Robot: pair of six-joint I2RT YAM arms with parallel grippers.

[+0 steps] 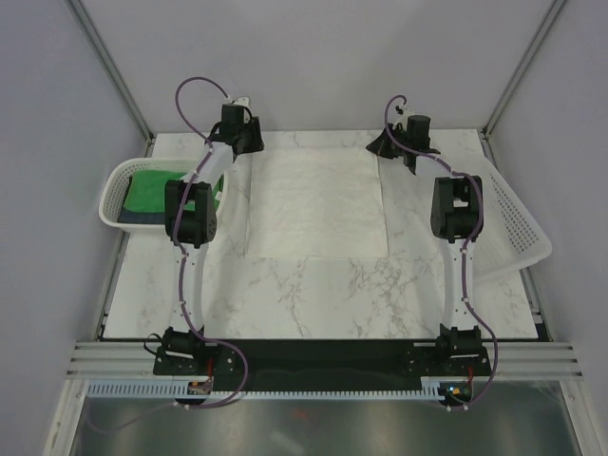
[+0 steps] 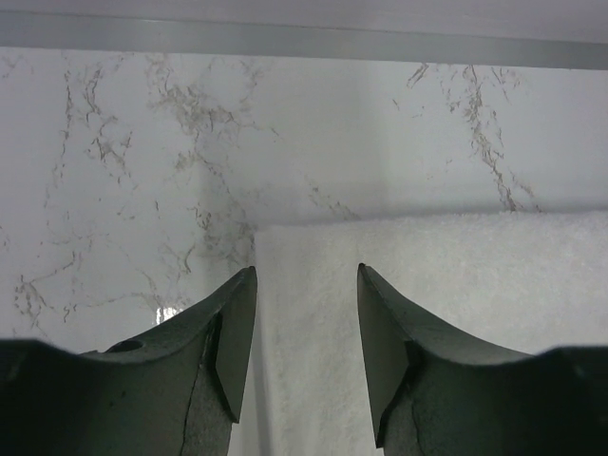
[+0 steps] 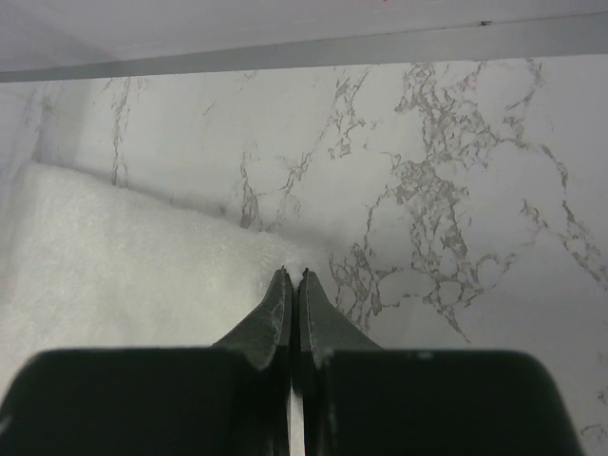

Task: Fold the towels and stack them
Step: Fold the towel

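The large white towel (image 1: 318,204) lies spread flat on the marble table. My left gripper (image 1: 249,142) hovers at its far left corner. In the left wrist view that gripper (image 2: 306,275) is open, the towel's corner (image 2: 456,275) lying between and under the fingers. My right gripper (image 1: 385,144) is at the far right corner. In the right wrist view it (image 3: 293,275) is shut, pinching the white towel's corner (image 3: 114,256), which rises slightly toward the tips. The green towel (image 1: 157,190) sits folded on the navy towel (image 1: 142,217) in the left basket.
A white perforated basket (image 1: 109,204) stands at the table's left edge. A second white basket (image 1: 508,223) lies tilted at the right edge, beside the right arm. Grey walls close off the back and sides.
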